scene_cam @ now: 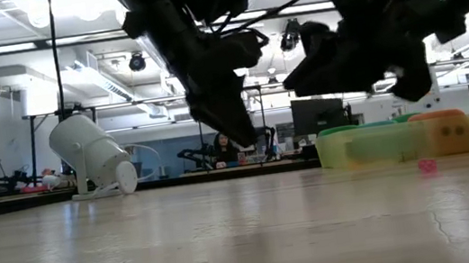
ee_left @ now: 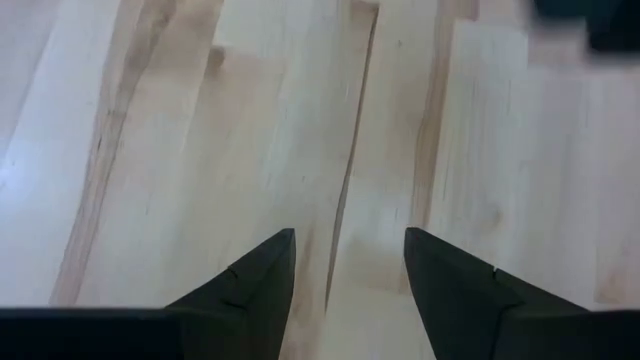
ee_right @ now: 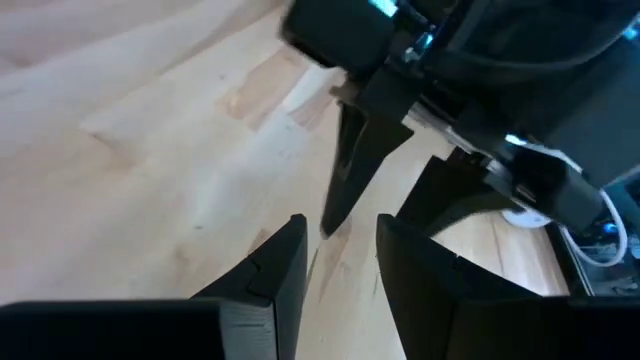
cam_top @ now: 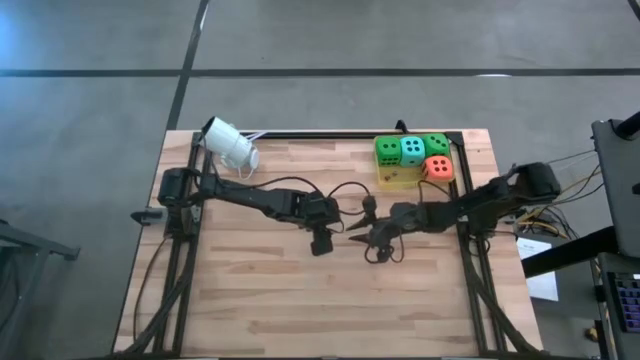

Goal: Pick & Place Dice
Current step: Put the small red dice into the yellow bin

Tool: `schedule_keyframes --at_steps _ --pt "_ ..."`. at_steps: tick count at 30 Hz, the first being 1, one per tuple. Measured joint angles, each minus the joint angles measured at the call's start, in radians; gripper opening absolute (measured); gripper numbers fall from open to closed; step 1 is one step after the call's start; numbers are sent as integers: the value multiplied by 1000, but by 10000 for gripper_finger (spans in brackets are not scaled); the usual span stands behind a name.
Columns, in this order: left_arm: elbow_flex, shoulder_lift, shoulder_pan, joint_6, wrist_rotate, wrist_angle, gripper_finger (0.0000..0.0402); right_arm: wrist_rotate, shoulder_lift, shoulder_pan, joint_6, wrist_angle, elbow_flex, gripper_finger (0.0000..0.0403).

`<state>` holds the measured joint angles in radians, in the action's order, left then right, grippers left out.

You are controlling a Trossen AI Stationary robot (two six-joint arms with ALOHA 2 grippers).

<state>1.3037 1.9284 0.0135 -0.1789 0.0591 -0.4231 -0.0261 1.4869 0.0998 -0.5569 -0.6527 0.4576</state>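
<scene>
Several dice sit together on a yellow tray (cam_top: 393, 180) at the table's far right: two green (cam_top: 387, 150) (cam_top: 436, 143), one teal (cam_top: 412, 150) and one orange-red (cam_top: 438, 168). Both grippers hang over bare wood at the table's middle, well short of the dice. My left gripper (cam_top: 358, 212) (ee_left: 350, 260) slants downward, open, with nothing between its fingers. My right gripper (cam_top: 368, 240) (ee_right: 342, 250) points nearly level toward the left one, its fingers a small gap apart and empty. In the low view both fingertips hang above the tabletop.
A white camera (cam_top: 230, 145) lies at the table's far left corner. A black frame (cam_top: 330, 134) runs along the far edge and down both sides. A small pink speck (scene_cam: 427, 165) lies on the wood before the tray (scene_cam: 372, 143). Bare boards fill the near half.
</scene>
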Motion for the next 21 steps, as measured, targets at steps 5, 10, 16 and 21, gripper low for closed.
schedule_keyframes --at_steps 5,10,16,21 --pt "0 -40 0 23 5 -74 191 0 -143 35 45 195 -2 116" --pt "0 -95 5 74 39 -75 193 0 -311 81 140 408 -1 120" --pt "0 -153 5 130 83 -75 193 1 -458 121 345 630 8 117" --pt "0 -188 6 131 95 -77 192 1 -521 141 520 800 32 112"
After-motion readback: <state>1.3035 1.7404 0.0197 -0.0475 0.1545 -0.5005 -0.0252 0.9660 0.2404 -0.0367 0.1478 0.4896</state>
